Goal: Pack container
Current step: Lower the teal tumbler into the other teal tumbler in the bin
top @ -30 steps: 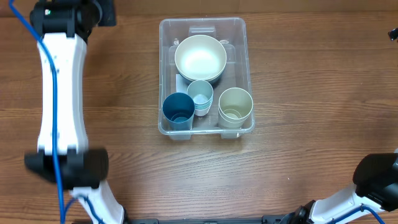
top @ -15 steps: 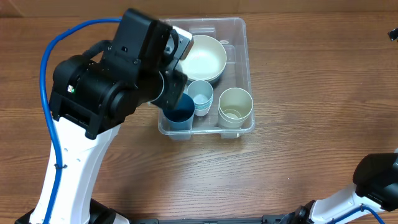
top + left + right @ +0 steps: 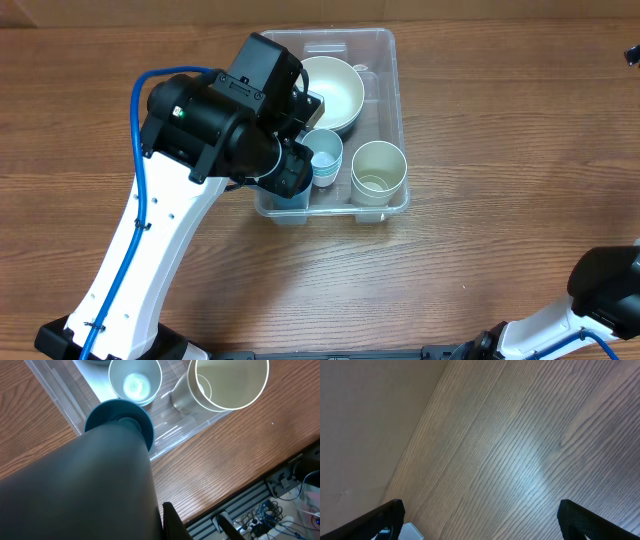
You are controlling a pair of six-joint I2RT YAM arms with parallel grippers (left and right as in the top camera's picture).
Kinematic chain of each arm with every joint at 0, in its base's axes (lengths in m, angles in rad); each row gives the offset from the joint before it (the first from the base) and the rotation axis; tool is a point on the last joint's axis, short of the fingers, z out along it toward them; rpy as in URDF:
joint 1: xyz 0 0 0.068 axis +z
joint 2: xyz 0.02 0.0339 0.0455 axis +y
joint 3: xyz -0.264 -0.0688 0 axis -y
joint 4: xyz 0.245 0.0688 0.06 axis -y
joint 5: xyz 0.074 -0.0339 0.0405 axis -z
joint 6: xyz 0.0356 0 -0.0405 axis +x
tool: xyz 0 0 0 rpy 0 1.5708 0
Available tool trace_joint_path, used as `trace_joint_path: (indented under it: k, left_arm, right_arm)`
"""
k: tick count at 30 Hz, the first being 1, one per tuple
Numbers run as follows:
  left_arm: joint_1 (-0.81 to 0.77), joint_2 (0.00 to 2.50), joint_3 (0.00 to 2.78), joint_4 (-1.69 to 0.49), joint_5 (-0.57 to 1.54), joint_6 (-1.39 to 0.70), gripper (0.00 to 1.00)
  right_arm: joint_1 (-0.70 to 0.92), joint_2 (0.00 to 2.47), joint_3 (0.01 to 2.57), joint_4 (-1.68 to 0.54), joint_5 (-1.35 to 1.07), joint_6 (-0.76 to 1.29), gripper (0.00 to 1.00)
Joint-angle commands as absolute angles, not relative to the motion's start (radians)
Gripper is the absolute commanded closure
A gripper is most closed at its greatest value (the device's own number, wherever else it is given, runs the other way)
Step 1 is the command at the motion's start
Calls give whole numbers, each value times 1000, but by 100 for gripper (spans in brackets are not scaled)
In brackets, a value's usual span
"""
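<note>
From overhead, the container [image 3: 397, 120] is sitting midway across the desk [image 3: 500, 230], closer to the far edge than the near one, with its long axis running from far edge to near edge. It is holding a white bowl [image 3: 335, 90] at its far end, and a pale blue cup [image 3: 325, 155] and a cream cup [image 3: 379, 170] at its near end. The left arm [image 3: 205, 140] is reaching in from the near left corner of the desk and hanging over the container's near left corner, hiding both what lies beneath it and the left jaws. The right arm [image 3: 605, 285] is sitting by the near right corner, well apart from the container, so the left is plainly the nearer

In the left wrist view, the camera is looking down on a dark blue cup [image 3: 140, 415] standing upright in that near left corner, just beside the pale blue cup. It is lying directly below the left jaws. Another dark blue cup, blurred and held in the left jaws, is covering much of the standing cup's mouth, and one finger is showing only as a sliver at the bottom. The jaws are shut on the held cup and hanging above the standing one, not pinching its rim

In the right wrist view, the right jaws are gaping wide over bare wood, holding nothing, and the container is not showing
</note>
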State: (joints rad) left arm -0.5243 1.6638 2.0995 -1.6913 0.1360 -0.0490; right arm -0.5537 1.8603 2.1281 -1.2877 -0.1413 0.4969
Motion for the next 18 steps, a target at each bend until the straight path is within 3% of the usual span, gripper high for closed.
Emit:
trace_joint_path:
  k: [1,14,15,17,18]
  left_arm:
    - [-533,1663,2096,-1689,154,-29,96]
    - [-533,1735,2096,-1663,154,-10,96]
    - [-533,1742,2096,-1662,154,-10,91]
    - [-533,1745,2096,-1655,154,-10,53]
    - [-533,1745,2096,-1651,154,-10,42]
  right_arm:
    - [-551,1864,2138,-1285,-131,498,0]
    - [-551,1864,2138,-1285,-131,498,0]
    - [-551,1864,2138,-1285,-131,498,0]
    - [-551,1864,2138,-1285,-131,498,0]
    - [-551,1864,2138,-1285,-131,498,0]
